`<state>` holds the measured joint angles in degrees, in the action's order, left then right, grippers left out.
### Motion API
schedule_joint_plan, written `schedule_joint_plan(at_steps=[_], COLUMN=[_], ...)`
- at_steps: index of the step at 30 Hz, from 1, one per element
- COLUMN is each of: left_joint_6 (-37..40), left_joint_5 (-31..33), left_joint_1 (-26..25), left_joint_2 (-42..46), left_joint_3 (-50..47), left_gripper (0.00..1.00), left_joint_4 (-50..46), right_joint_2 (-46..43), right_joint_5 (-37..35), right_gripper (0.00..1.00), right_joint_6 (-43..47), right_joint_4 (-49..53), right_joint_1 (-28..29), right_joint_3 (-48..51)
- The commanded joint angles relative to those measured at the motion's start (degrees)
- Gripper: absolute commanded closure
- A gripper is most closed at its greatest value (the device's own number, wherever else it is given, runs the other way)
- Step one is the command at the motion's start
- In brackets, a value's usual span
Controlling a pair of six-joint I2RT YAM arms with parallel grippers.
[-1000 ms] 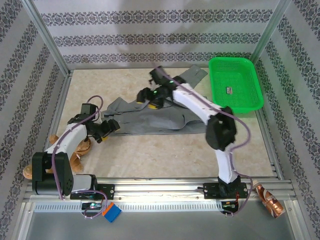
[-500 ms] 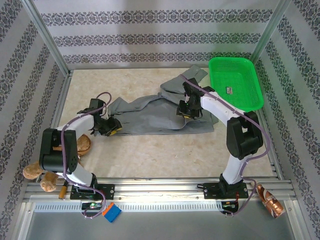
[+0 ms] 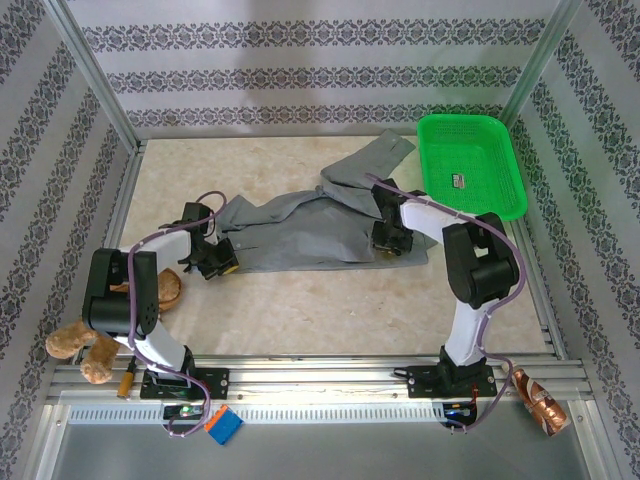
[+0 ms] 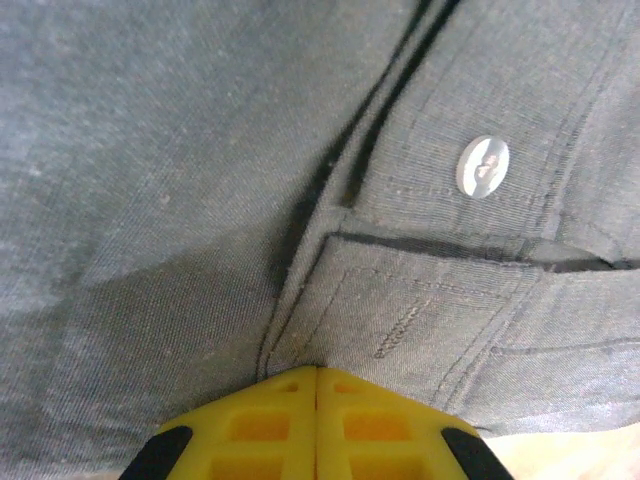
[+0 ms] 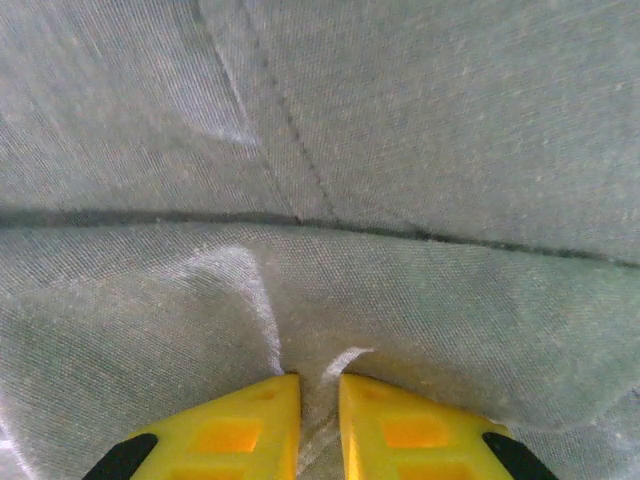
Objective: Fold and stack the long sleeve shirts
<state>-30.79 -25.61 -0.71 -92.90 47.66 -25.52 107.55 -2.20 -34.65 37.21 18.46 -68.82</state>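
Shirt (image 3: 310, 235) of plain grey cloth lies spread across the middle of the table (image 3: 330, 310), its long side running left to right. One sleeve (image 3: 375, 160) reaches up and ends just beside the left wall of the green basket (image 3: 480, 150). From above, the right claw (image 3: 388, 240) is hard to make out, its tip sunk into the right part of the cloth under its own white arm. The left claw (image 3: 222, 262) sits at the shirt's lower left edge. The collar and the second sleeve cannot be picked out among the folds. A brown plush toy (image 3: 75, 340) at the near left is partly behind the left arm.

In the left wrist view, the left claw (image 4: 317, 372) has its yellow fingers pressed together, nipping a stitched hem of the shirt below a pale round button (image 4: 482, 166). A sliver of table shows at the lower right corner. In the right wrist view, the right claw (image 5: 320, 385) is nearly closed, with a small ridge of cloth showing in the narrow gap.

Bare table lies in front of the shirt toward the arm bases, and behind its left half toward the back wall. The cloth is a fine soft weave with dark seams and shallow creases. The basket is rectangular plastic mesh.
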Motion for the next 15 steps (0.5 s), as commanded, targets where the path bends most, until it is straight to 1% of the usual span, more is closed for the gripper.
schedule_joint_plan(at_steps=[1, 3, 5, 7, 8, 9, 12, 15], left_joint_6=[1.3, 1.5, 1.1, 1.1, 1.2, 1.2, 1.4, 0.8], left_joint_5=[2.2, 0.7, -0.9, -0.7, -0.2, 0.6, 1.8, -1.6], left_joint_1=[-0.2, -0.3, -0.3, -0.3, -0.4, -0.5, -0.9, -3.5], left_joint_2=[1.5, 2.9, 5.6, 8.6, 10.4, 11.8, 14.5, 12.8], left_joint_3=[-1.4, -1.2, -0.4, 2.1, 3.8, 5.3, 11.1, 16.3], left_gripper=[0.94, 0.93, 0.82, 0.72, 0.65, 0.63, 0.59, 0.57], left_joint_4=[-1.7, -2.1, -3.0, -6.0, -7.7, -9.3, -13.1, -11.6], right_joint_2=[-3.1, -4.7, -7.6, -10.7, -12.3, -13.6, -15.9, -15.0], right_joint_5=[-3.1, -2.9, -1.4, -1.4, -0.8, 0.0, 4.2, 8.2], right_gripper=[0.79, 0.77, 0.69, 0.58, 0.53, 0.51, 0.46, 0.45], right_joint_6=[-3.5, -4.2, -3.9, -4.5, -5.2, -5.7, -7.1, -7.5], right_joint_4=[-1.1, -1.1, -2.9, -2.9, -2.8, -3.1, -4.8, -7.0], right_joint_1=[-1.1, -1.5, -1.6, -1.9, -2.4, -3.0, -5.2, -6.6], right_joint_3=[3.2, 3.8, 4.8, 5.1, 5.3, 5.7, 7.2, 8.7])
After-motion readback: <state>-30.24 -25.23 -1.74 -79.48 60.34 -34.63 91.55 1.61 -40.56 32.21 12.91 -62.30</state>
